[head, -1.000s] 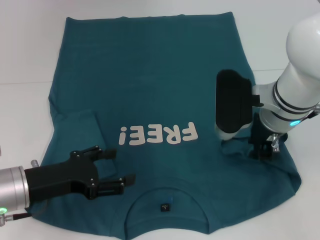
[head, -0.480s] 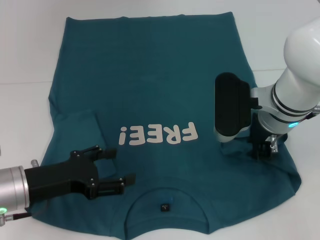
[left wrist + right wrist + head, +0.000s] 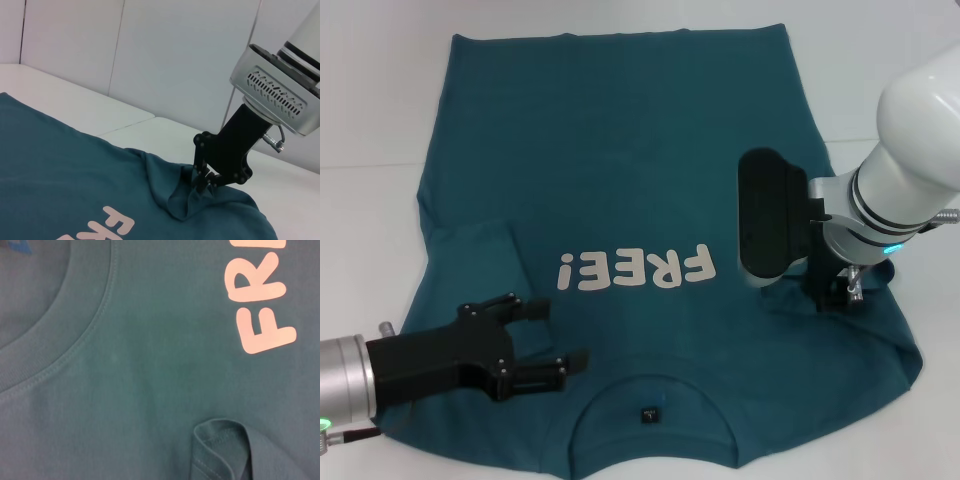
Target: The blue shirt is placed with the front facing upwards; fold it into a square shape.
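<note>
Head view shows you the blue shirt [image 3: 630, 190] spread front-up across the white table [image 3: 370, 110], collar at the near edge. Your right gripper [image 3: 828, 292] pinches a raised fold of the right sleeve. Your left gripper [image 3: 542, 340] hovers, fingers spread, over the left shoulder beside the collar.

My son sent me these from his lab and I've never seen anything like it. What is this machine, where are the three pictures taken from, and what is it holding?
It is a two-armed robot folding a blue shirt spread on a white table. One picture looks down from its head; the other two come from cameras on its wrists. The right gripper has pinched a sleeve and lifts the fabric into a small peak. The left gripper hovers open near the collar, holding nothing.
</note>
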Action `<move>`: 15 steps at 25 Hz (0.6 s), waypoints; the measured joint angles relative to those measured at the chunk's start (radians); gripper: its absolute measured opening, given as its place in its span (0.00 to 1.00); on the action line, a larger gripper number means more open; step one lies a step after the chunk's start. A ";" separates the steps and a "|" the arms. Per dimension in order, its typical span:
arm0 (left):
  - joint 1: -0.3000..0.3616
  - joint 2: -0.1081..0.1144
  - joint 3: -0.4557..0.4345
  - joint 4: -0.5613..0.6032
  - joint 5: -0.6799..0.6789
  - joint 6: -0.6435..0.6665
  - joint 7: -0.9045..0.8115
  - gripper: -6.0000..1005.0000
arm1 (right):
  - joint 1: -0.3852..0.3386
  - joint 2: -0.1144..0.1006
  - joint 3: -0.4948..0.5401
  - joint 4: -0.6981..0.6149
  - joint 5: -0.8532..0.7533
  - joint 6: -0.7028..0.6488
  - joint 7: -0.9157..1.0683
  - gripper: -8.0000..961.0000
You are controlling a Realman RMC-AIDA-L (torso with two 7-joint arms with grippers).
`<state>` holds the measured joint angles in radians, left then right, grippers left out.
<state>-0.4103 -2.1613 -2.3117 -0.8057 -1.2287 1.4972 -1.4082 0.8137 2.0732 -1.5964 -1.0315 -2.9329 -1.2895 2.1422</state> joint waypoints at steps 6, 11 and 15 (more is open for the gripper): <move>0.001 0.001 0.000 0.000 0.000 0.000 0.000 0.91 | 0.011 -0.006 -0.001 0.012 0.000 -0.018 -0.006 0.06; -0.001 0.001 -0.005 -0.005 0.000 0.000 0.000 0.91 | 0.009 -0.011 0.023 -0.030 0.000 -0.080 -0.055 0.02; -0.002 0.000 -0.009 -0.014 -0.008 0.005 0.000 0.91 | 0.003 -0.010 0.079 -0.098 0.000 -0.165 -0.121 0.01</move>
<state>-0.4126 -2.1613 -2.3210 -0.8196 -1.2370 1.5022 -1.4082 0.8169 2.0635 -1.5173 -1.1295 -2.9330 -1.4542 2.0214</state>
